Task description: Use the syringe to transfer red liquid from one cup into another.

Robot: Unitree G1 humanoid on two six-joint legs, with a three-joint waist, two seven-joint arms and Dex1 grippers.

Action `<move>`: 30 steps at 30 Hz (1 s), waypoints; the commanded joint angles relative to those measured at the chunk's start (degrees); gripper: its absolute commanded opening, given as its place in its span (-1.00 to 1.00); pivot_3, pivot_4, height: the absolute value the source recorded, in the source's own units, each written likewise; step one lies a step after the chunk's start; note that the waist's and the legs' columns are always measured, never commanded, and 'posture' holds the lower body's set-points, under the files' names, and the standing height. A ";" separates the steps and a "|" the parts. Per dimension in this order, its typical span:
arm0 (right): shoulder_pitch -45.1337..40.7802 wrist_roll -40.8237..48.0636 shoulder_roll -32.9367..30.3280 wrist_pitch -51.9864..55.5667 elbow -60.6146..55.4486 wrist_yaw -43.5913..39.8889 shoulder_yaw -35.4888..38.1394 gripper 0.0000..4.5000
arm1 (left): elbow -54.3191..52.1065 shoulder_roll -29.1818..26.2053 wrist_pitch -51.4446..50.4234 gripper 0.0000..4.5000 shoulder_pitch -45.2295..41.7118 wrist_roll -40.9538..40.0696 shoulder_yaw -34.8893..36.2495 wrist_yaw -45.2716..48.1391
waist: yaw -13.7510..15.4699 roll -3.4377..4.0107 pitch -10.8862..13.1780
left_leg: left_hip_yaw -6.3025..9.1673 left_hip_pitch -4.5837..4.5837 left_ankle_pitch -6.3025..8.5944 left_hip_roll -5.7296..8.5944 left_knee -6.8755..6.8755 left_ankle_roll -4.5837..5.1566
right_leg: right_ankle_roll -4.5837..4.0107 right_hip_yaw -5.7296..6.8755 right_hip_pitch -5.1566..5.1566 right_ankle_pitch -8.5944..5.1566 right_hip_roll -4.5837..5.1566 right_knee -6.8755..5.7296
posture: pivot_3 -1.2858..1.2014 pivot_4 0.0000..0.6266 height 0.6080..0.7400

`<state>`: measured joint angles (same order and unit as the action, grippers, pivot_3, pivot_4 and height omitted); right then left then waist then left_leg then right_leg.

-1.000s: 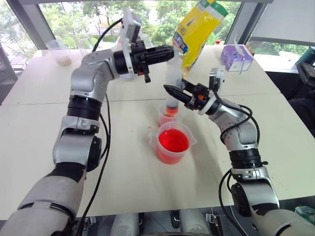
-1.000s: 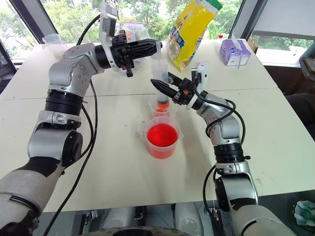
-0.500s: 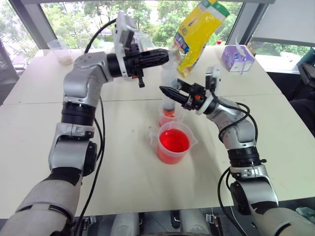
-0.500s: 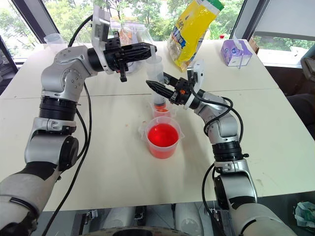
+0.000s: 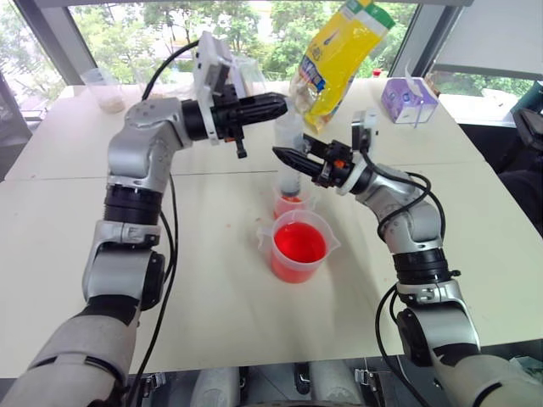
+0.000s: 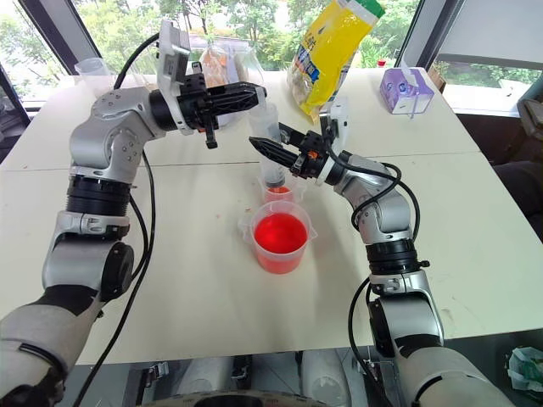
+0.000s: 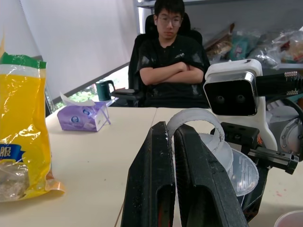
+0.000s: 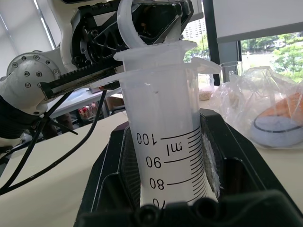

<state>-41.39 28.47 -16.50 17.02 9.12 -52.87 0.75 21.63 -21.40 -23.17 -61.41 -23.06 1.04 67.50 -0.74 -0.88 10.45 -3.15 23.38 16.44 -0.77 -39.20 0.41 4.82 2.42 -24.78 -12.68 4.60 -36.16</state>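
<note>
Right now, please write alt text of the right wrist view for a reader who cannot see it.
A clear syringe stands upright, its barrel clamped between the right gripper's black fingers, with scale marks reading 100, 90 and 80 ml. Above, the left gripper holds the plunger's ring. A plastic bag lies on the table behind.

One syringe (image 5: 291, 144), two red-filled cups, one yellow bag (image 5: 338, 52), one tissue box (image 5: 407, 99).

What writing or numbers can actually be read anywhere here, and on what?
"100", "ml", "90", "80": scale printed on the syringe barrel.
"服": one character on the yellow bag; its other print is too blurred to read.
Purple tissue pack: print too small to read.
</note>
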 commanded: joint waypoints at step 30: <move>-1.00 4.11 2.65 2.20 -7.64 1.40 1.50 -0.38 | -5.42 -8.95 -7.50 0.99 3.25 -6.71 6.60 -3.10 | -0.12 0.00 0.00 | 0.00 -0.01 0.00 -0.03 0.00 0.00 | 0.00 -0.01 0.00 0.00 0.00 -0.02 | 0.03 -0.52 1.00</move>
<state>-40.20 31.10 -13.77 19.97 3.72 -51.51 0.90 19.20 -29.63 -30.02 -58.11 -28.24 6.34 64.25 -0.86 -0.88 10.45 -3.15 23.37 16.44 -0.80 -39.20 0.41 4.82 2.41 -24.78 -12.68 4.60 -36.19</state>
